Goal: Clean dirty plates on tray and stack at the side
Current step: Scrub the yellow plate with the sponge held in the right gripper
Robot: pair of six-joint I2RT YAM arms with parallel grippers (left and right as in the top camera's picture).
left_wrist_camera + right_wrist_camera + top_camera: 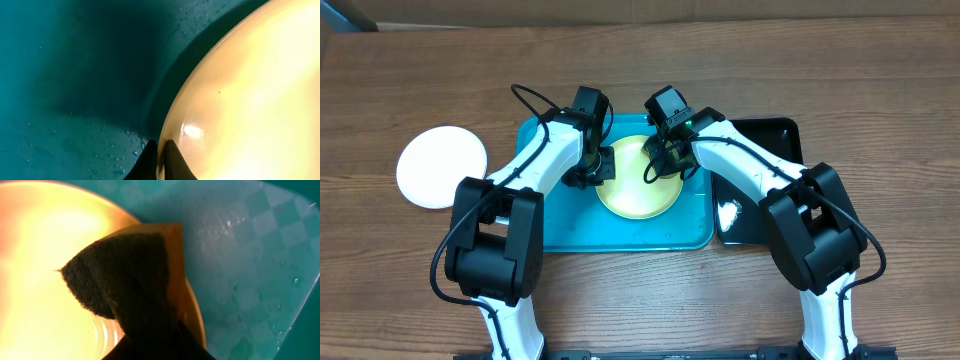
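Yellow-green plate [638, 188], centre frame: left pincer [159, 160] clamps its rim; right pincer [658, 168], fingertips hidden, holds a dark sponge [125, 275].

We view the desk [640, 60] from directly overhead; both wrist cameras face downward at very close range, sharing the yellow-green plate [635, 196] and the tray [570, 228]
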